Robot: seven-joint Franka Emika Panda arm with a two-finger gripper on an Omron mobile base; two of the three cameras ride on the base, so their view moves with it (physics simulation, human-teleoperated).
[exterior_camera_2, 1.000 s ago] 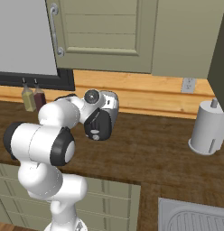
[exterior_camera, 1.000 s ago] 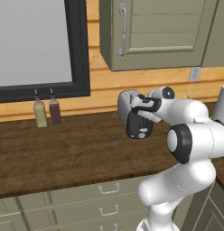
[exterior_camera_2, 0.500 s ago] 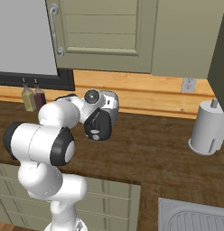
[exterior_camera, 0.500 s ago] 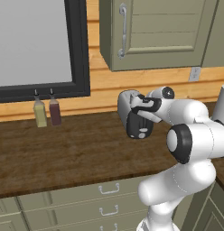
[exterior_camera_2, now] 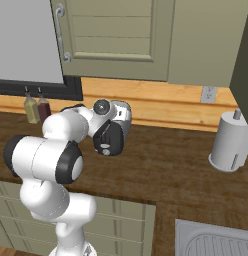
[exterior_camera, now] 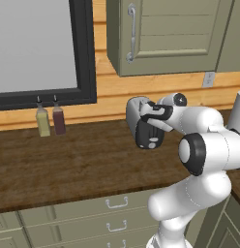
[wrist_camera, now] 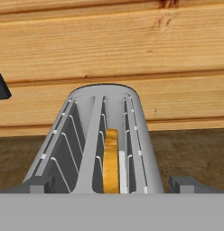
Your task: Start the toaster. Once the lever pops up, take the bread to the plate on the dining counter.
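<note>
The toaster stands on the wood worktop close to the plank wall, its black end panel facing the robot. The hand view looks down along its top: the bread stands on edge deep in a slot, browned along its upper edge. The gripper hangs over the near end of the toaster, its open finger tips above the top, spread narrower than the toaster, and clamps nothing. The lever shows low on the end panel.

My reading: the slice is loaded and may already be toasting, but I cannot tell whether the lever is down or has popped. Lifting the bread out and carrying it to the plate on the dining counter is all left.

Room is tight behind, with the wall just past the toaster and cabinets overhead. The worktop to the left runs open as far as two bottles; a paper roll stands well to the right
</note>
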